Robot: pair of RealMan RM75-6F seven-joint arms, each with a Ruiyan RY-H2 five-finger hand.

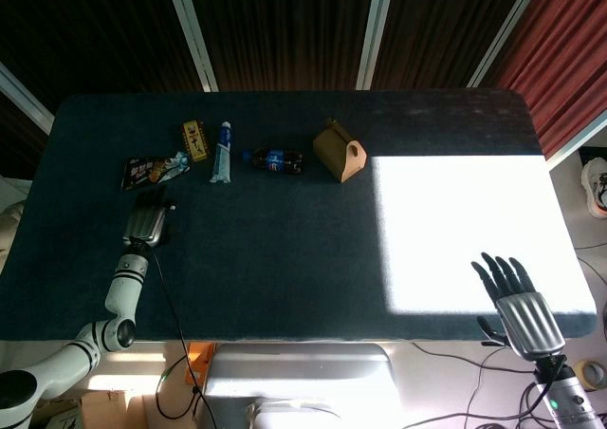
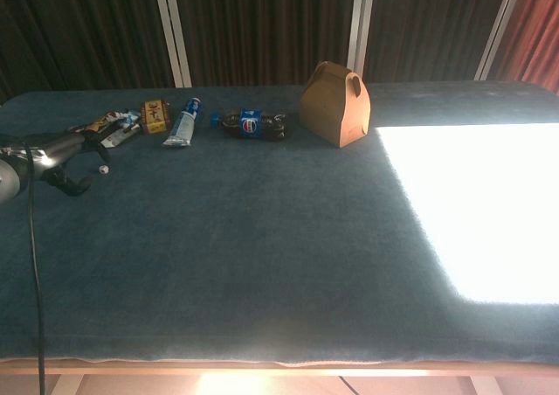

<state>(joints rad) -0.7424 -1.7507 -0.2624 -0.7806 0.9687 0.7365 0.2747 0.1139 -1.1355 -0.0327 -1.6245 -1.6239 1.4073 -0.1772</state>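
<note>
Dark curtains and pale window bars are seen behind a wide bench covered in deep blue, felt-like cloth, with a bright rectangular sun patch lying on its right part. A brown cardboard box with a gabled carry handle is stood near the patch's far corner. A dark plastic bottle with a blue label is laid on its side just left of it, then a flat white tube, a small yellow packet and a shiny snack wrapper. The left robot hand, ribbed and metallic, is held empty just short of the wrapper, fingers extended toward it. The right robot hand is held at the bench's near right edge, dark fingers spread, nothing gripped.
</note>
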